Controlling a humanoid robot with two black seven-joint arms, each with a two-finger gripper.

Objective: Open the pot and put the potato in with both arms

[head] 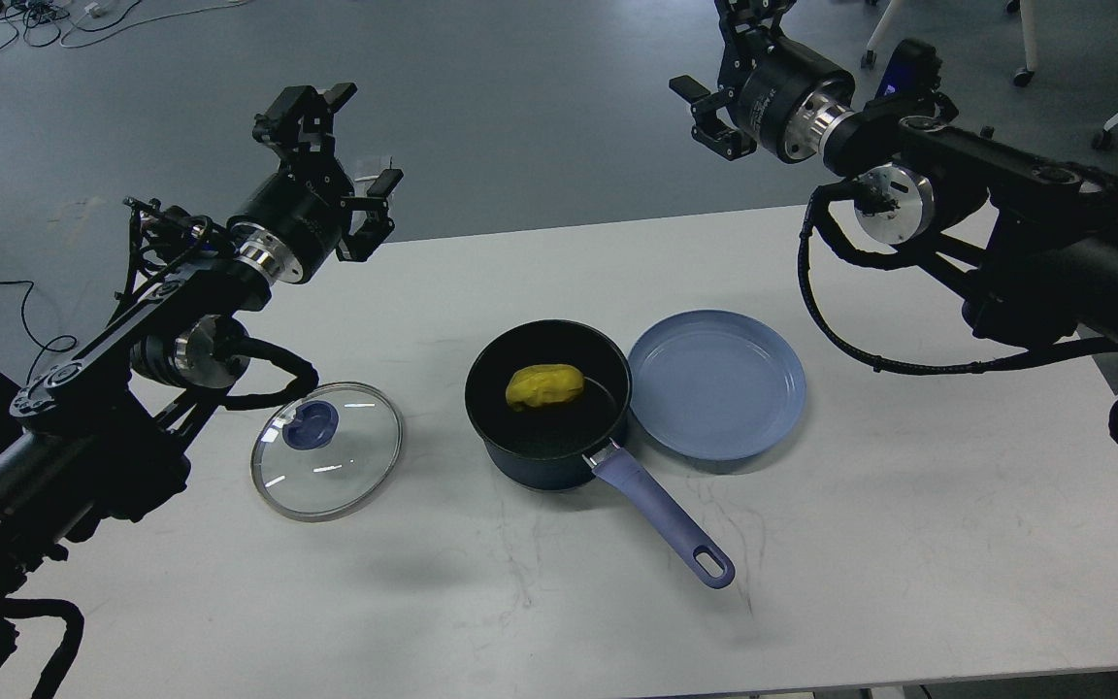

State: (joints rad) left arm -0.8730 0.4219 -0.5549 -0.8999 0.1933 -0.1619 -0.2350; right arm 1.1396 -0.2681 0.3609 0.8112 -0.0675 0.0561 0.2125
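A dark blue pot (547, 456) with a purple handle (661, 515) stands open at the table's middle. A yellow potato (544, 385) lies inside it. The glass lid (326, 451) with a blue knob lies flat on the table to the pot's left. My left gripper (344, 144) is open and empty, raised above the table's far left edge, well away from the lid. My right gripper (719, 53) is open and empty, raised high beyond the table's far edge at the top of the view, partly cut off.
An empty blue plate (714, 383) lies touching the pot's right side. The white table (908, 544) is bare in front and to the right. Grey floor with cables and chair legs lies beyond the far edge.
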